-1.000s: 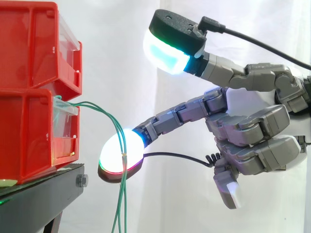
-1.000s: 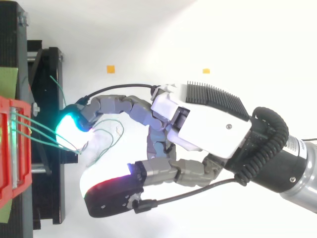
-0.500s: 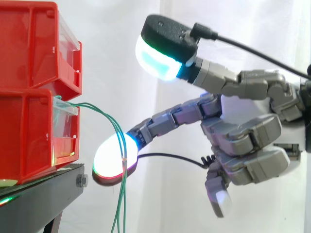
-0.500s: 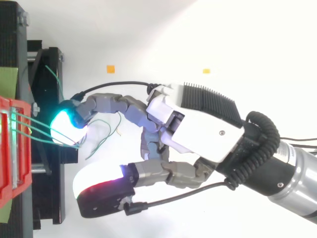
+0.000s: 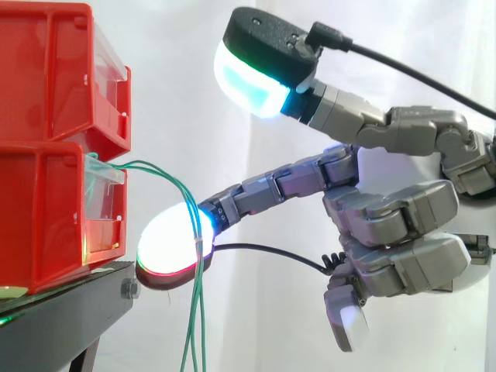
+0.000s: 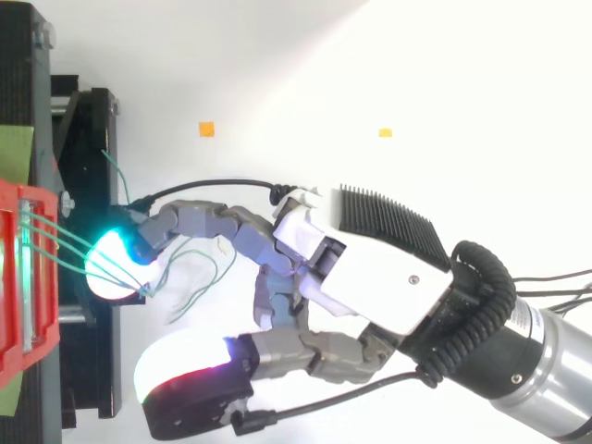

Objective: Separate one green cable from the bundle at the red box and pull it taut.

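Several thin green cables [image 5: 194, 310] leave the lower red bin [image 5: 46, 217], arc to the right and hang down past the stand. In the top view the green cables [image 6: 65, 242] fan from the red bin [image 6: 18, 305] to the glowing fingertip [image 6: 113, 268]. My hand [image 5: 387, 225] comes in from the right. One straight finger reaches left, and its white pad [image 5: 169, 244] lies against the hanging cables close to the bin. The thumb pad [image 5: 256, 74] is held high and far from that finger, with nothing between them. The other fingers are curled by the palm and hold nothing.
A second red bin [image 5: 54, 70] is stacked on the lower one, both on the black stand [image 5: 70, 310]. Loose cable ends [image 6: 199, 268] curl on the white surface under the hand. Two small orange marks [image 6: 206, 129] lie on that surface. A white curtain hangs behind.
The hand has moved left toward the bins. Its straight finger's pad slid along the hanging cables until it is nearly at the stand's edge. The thumb stays raised.
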Robot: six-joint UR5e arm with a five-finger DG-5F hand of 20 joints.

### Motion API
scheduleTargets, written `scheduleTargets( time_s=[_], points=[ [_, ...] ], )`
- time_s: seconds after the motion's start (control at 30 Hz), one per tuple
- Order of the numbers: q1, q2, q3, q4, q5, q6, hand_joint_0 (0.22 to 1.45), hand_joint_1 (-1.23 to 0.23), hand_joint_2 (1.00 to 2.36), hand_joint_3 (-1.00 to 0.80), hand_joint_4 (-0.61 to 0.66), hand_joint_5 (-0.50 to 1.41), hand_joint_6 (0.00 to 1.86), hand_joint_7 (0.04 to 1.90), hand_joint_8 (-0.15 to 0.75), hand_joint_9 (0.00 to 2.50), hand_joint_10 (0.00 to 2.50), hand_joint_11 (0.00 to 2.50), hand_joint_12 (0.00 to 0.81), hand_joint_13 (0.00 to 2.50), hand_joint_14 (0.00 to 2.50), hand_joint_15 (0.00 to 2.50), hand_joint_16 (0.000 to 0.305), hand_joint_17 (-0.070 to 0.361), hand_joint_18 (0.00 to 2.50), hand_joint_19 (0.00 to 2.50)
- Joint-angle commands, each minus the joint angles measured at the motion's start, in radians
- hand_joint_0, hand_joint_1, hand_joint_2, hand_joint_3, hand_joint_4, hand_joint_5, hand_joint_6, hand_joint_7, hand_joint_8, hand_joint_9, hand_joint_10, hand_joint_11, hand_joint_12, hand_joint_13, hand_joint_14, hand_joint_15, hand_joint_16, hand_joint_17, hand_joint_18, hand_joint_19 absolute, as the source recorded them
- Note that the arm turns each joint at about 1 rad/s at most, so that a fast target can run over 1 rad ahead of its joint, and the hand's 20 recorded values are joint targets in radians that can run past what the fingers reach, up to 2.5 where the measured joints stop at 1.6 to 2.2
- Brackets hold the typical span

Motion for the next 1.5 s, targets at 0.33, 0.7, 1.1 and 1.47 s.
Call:
scheduleTargets(
  time_s=[0.33, 0.7, 1.1, 1.47],
  points=[
    [0.024, -0.001, 0.000, 0.001, 0.038, 0.117, 0.36, -0.41, 1.00, -0.50, 0.18, 0.00, 0.50, 0.77, 0.206, 2.50, 0.19, 2.03, 0.432, 2.26, 0.02, 1.23, 0.085, 0.192, 2.50, 0.41],
    [0.053, -0.001, 0.000, -0.035, 0.068, 0.213, 0.37, -0.44, 1.00, -0.50, 0.16, 0.00, 0.50, 0.79, 0.206, 2.50, 0.24, 2.01, 0.419, 2.26, 0.02, 1.23, 0.083, 0.187, 2.50, 0.42],
    [0.064, -0.001, 0.000, -0.080, 0.070, 0.295, 0.37, -0.58, 1.00, -0.50, 0.15, 0.00, 0.50, 0.82, 0.198, 2.50, 0.32, 1.98, 0.413, 2.26, 0.02, 1.24, 0.083, 0.187, 2.50, 0.42],
    [0.067, 0.001, 0.000, -0.112, 0.067, 0.348, 0.39, -0.68, 1.00, -0.50, 0.07, 0.04, 0.50, 0.93, 0.151, 2.50, 1.10, 1.63, 0.375, 2.32, 0.03, 1.28, 0.080, 0.179, 2.50, 0.42]
  ],
)
